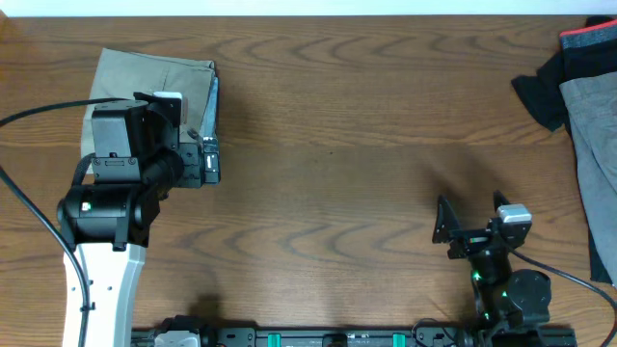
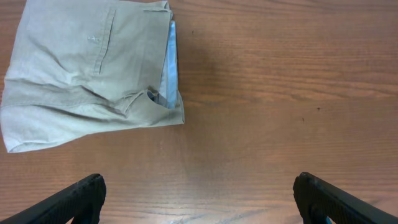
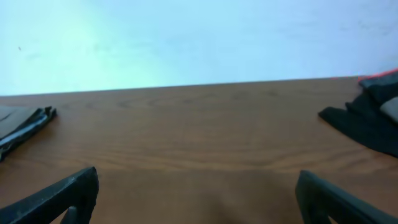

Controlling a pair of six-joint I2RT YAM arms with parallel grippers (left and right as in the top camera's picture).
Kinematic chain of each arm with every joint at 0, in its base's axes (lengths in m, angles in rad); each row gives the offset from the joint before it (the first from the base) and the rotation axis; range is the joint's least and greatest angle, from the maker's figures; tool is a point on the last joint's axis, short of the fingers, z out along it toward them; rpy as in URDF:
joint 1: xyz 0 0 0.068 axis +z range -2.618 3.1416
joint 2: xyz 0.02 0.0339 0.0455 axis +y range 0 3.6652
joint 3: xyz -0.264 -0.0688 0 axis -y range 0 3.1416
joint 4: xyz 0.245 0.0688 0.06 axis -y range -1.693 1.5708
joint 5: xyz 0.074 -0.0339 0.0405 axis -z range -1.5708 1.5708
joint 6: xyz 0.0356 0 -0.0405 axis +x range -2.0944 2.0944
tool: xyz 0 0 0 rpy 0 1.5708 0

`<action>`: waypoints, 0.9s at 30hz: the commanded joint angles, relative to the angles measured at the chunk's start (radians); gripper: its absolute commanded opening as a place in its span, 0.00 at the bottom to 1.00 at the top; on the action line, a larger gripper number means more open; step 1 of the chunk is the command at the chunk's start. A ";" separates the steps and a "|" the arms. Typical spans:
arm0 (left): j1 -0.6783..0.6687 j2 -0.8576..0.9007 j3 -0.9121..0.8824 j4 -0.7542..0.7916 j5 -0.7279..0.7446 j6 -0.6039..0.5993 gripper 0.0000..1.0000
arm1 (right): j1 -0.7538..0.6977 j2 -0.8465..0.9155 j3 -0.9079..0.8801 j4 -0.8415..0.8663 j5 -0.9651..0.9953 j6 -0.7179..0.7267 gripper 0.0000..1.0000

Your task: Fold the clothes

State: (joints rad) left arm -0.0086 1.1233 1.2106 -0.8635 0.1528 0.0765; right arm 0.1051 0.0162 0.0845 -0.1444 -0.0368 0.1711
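Note:
The khaki-beige shorts lie folded in a compact rectangle at the table's far left, with the pale blue waistband lining showing along the right edge. In the left wrist view the shorts fill the upper left, pocket seam up. My left gripper is open and empty, hovering just beside the fold's near right corner; its fingers frame bare wood. My right gripper is open and empty well above the table at the front right, its fingers far apart. The shorts' edge shows at its far left.
A grey garment and a black garment with red trim lie heaped at the table's right edge; the black one also shows in the right wrist view. Brown wood table spans between the arms.

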 commanded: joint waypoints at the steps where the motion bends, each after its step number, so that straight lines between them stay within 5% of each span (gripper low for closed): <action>1: -0.003 0.001 -0.004 0.000 -0.006 0.005 0.98 | -0.006 -0.011 -0.052 0.056 -0.024 -0.007 0.99; 27: -0.003 0.001 -0.004 0.000 -0.006 0.005 0.98 | -0.006 -0.011 -0.079 0.077 -0.023 0.000 0.99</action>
State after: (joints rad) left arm -0.0086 1.1233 1.2106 -0.8639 0.1528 0.0765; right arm 0.1051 0.0120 0.0097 -0.0669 -0.0528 0.1715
